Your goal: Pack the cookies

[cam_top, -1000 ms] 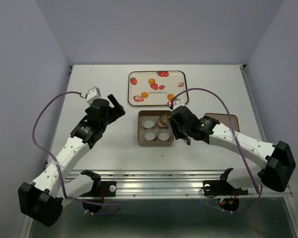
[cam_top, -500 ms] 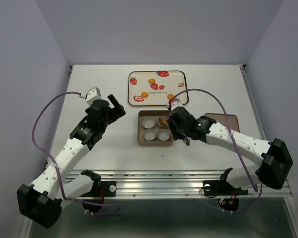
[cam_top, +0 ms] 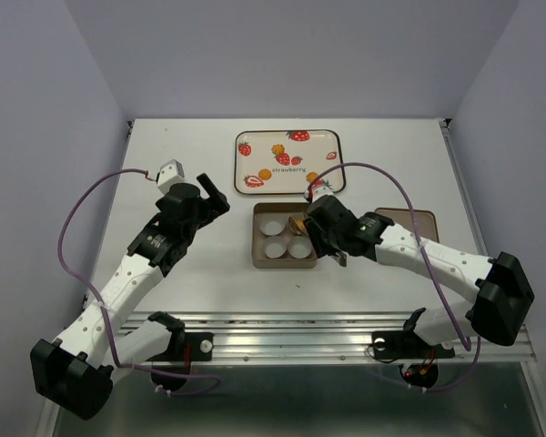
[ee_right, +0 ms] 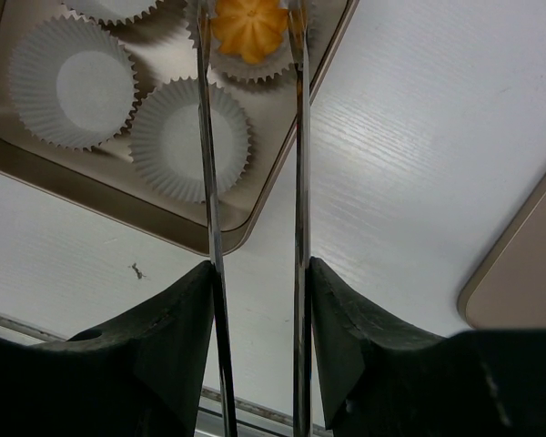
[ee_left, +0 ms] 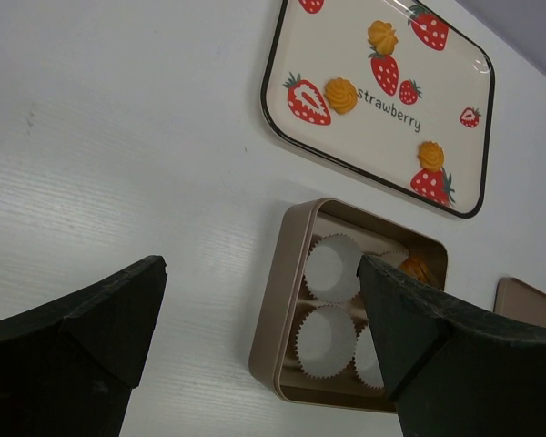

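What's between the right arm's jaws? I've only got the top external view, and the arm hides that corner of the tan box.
Observer: The right wrist view shows a small round orange-yellow cookie, lying loose between the opening right jaws, within a white fluted paper cup in the square tan box.
Operator: How many cookies are on the cream strawberry-printed tray?
Observer: The left wrist view shows three raised swirled cookies there, distinct from the flat prints.
Operator: What about the left jaws?
Observer: In the left wrist view they are wide open, with nothing between them.
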Available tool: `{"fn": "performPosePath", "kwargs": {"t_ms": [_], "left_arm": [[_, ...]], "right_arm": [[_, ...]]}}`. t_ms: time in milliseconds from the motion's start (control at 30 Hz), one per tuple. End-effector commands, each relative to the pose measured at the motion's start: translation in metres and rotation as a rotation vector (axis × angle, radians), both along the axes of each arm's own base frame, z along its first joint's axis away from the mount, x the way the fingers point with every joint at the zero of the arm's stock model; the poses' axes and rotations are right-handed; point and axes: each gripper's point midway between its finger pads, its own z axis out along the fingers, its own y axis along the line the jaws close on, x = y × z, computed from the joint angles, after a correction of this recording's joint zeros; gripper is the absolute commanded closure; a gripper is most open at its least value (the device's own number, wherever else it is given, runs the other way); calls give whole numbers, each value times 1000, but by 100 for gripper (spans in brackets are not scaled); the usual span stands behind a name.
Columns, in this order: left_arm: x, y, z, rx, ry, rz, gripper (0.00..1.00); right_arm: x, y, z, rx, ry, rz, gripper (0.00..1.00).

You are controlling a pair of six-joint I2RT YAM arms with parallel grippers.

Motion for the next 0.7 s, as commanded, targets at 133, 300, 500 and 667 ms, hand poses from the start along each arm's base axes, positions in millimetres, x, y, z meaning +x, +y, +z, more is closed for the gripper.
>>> {"fn": "performPosePath", "kwargs": {"t_ms": [133,300,500,667], "left_arm": [[-2,1,4,7,-22,4,1],[-2,1,5,8,-24,2,1],[-4,2,8,5,-34,4,1],[-5,4,11,2,-42,9,1]], "right_arm": [[16,18,35,93,-97,-10,47],[17,18,38,96,-100,-7,47],[16,20,53,121,-114,1,51],[3,25,84,227,-151,66,51]]}}
